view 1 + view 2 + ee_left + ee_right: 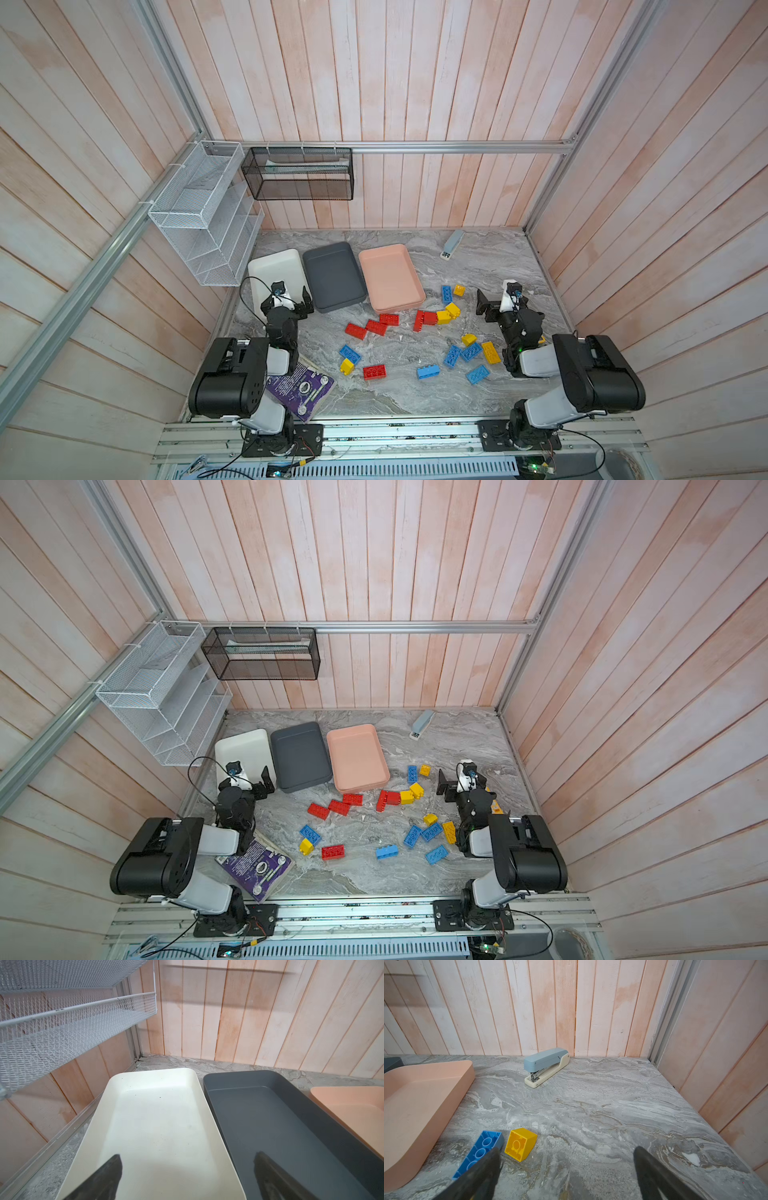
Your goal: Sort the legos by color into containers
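Note:
Red, yellow and blue legos lie scattered on the marble table: red ones (376,327) in the middle, several blue ones (469,352) to the right. At the back left three empty containers stand side by side: white (274,266), dark grey (332,274) and salmon pink (388,274). My left gripper (188,1155) hangs open over the near end of the white tray (153,1118), beside the grey one (270,1118), holding nothing. My right gripper (566,1148) is open and empty above bare table, just right of a blue brick (481,1151) and a yellow brick (520,1144).
A blue-and-cream stapler (546,1066) lies by the back wall. A purple book (301,386) sits at the front left beside the left arm. A white wire basket (199,216) and a black mesh basket (297,174) hang on the walls above the trays.

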You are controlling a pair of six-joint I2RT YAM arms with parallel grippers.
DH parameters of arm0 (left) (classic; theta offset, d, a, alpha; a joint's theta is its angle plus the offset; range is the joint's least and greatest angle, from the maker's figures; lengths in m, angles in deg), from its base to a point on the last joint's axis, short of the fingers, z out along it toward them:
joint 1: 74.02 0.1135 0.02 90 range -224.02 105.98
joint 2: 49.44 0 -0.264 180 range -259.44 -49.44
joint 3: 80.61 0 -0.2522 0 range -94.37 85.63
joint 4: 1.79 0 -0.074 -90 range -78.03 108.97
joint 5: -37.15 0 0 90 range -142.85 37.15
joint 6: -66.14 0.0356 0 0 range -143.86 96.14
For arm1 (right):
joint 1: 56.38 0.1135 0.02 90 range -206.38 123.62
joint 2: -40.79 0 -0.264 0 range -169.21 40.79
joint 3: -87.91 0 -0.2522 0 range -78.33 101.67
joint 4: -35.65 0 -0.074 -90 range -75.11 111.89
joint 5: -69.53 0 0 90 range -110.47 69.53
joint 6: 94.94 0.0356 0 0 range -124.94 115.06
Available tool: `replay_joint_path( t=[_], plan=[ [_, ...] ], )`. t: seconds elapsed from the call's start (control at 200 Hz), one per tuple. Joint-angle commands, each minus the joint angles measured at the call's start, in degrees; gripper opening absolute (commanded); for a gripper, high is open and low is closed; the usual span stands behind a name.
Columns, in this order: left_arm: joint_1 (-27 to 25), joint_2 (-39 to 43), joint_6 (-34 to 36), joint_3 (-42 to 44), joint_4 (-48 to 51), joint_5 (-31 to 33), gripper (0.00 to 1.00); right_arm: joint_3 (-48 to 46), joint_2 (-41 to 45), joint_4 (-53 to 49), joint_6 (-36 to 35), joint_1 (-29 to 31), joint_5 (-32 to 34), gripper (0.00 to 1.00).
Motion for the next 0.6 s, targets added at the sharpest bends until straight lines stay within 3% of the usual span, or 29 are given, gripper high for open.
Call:
replay_joint_path(
  t=[0.0,0.595],
  plan=[
    [-0.1,0.3,-0.3,-0.1,-0.9,0.1,1.00,0.8,-0.3,0.1,-0.5,-0.4,-0.4,1.00],
    [-0.1,0.3,-0.4,-0.3,-0.7,-0.1,1.00,0.9,-0.4,0.1,-0.5,-0.4,-0.4,1.00]
  ],
)
